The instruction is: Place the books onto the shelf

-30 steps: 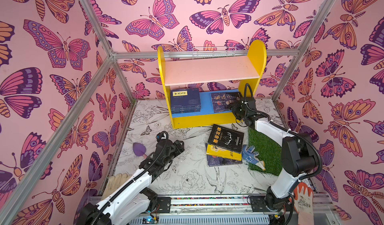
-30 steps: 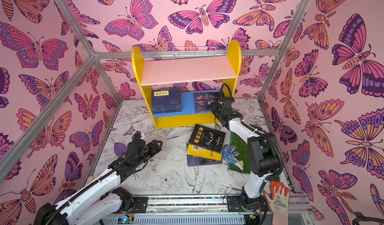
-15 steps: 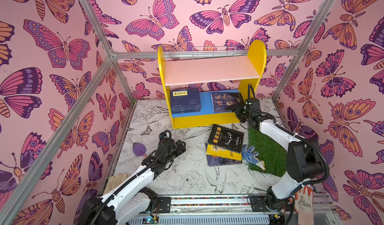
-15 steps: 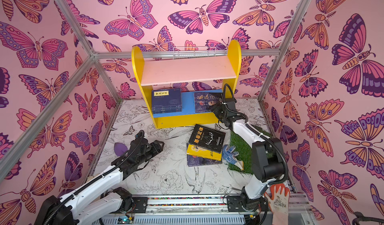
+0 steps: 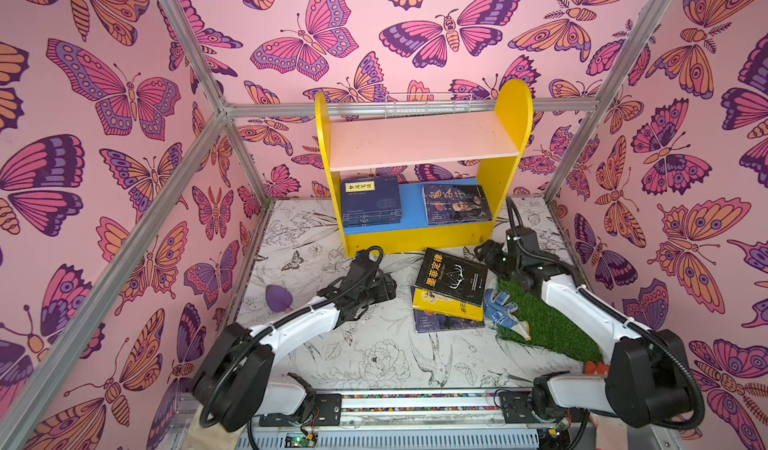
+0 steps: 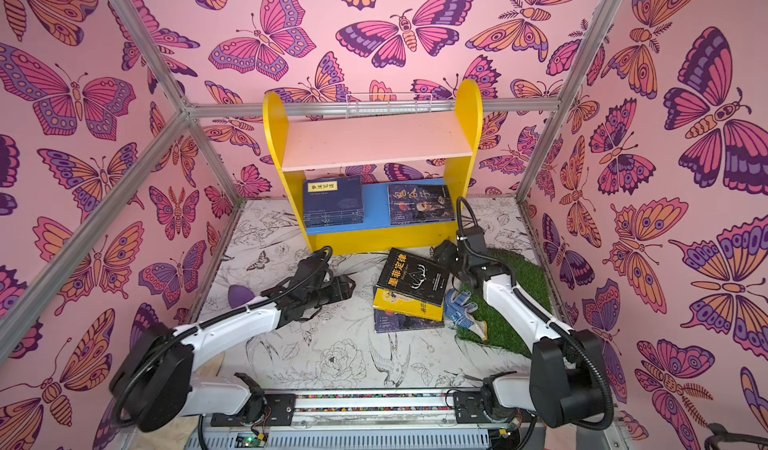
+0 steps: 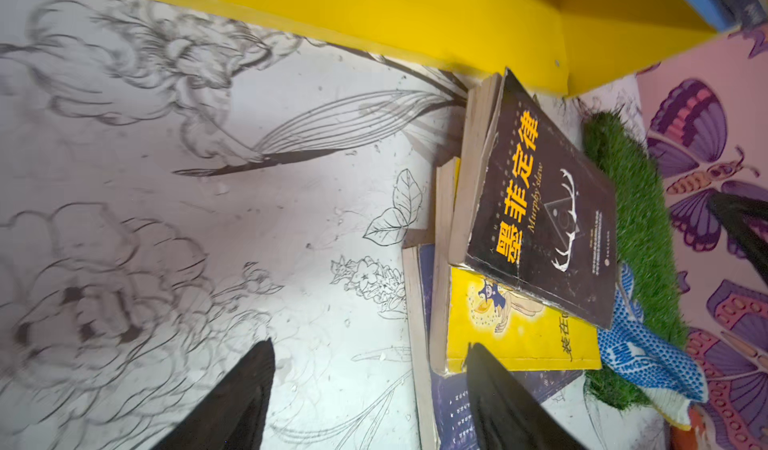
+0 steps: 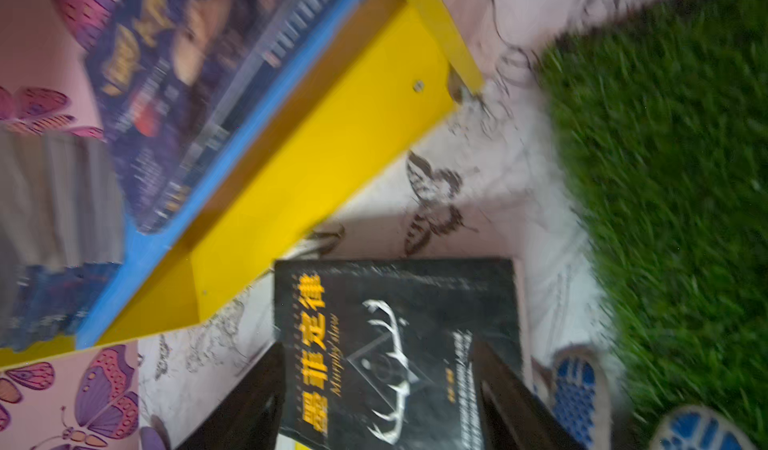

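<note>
Lying on the blue lower board [image 5: 412,208] of the yellow two-tier shelf [image 5: 419,145], centre frame, are navy paperbacks [image 5: 370,201] and dark portrait paperbacks [image 5: 455,203]. Below, on the floral worktop [image 5: 332,344], a black paperback [image 5: 453,277], a yellow paperback [image 5: 442,307] and a navy paperback [image 5: 440,326] are left, stacked. Both the left pincer [image 7: 370,356] and the right pincer [image 8: 376,352] stand open, empty

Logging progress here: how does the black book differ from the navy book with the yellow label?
The black book lies askew atop the yellow book on the table; the navy book sits square on the blue board of the shelf. The black book bears large yellow characters; the navy book a small label. Both lie cover up.
</note>
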Controlling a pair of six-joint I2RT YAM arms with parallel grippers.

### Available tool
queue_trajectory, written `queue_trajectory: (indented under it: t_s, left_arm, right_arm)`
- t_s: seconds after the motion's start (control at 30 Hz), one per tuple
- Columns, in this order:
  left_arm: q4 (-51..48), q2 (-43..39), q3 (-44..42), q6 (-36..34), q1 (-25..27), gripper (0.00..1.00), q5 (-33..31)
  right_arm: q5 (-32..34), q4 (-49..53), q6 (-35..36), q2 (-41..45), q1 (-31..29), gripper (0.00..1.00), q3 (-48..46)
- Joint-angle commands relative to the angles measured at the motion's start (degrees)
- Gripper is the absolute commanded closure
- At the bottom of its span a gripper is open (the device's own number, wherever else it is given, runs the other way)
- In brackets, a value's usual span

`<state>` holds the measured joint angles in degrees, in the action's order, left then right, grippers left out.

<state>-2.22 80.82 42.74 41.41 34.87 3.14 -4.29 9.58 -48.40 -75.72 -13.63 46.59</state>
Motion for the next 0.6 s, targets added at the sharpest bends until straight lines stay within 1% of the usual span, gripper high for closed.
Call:
queue_trajectory:
  t_s: [0.0,0.13,0.23,0.43,0.57]
  left_arm:
    - [1.93,6.81,4.58,-3.72,1.2,0.25,4.0]
    - [6.95,14.63,8.07,-1.07,1.73,0.26,7.23]
    - [9.74,18.26,9.07,0.54,2.17,0.26,7.65]
    - [16.8,22.34,7.93,2.01,2.35,0.25,7.98]
    - [20.86,24.67,7.62,1.93,2.31,0.25,9.31]
  right_arm:
    - [-2.62,1.8,-0.79,1.76,0.31,0.32,-5.07]
    - [-2.48,1.61,-1.08,1.53,0.29,0.32,-7.72]
    - [-2.67,1.75,0.34,-0.3,0.28,0.32,-7.63]
    - [-5.58,0.41,4.15,-4.45,0.27,0.36,-6.31]
    - [-5.91,1.53,7.66,-6.69,0.29,0.39,-4.14]
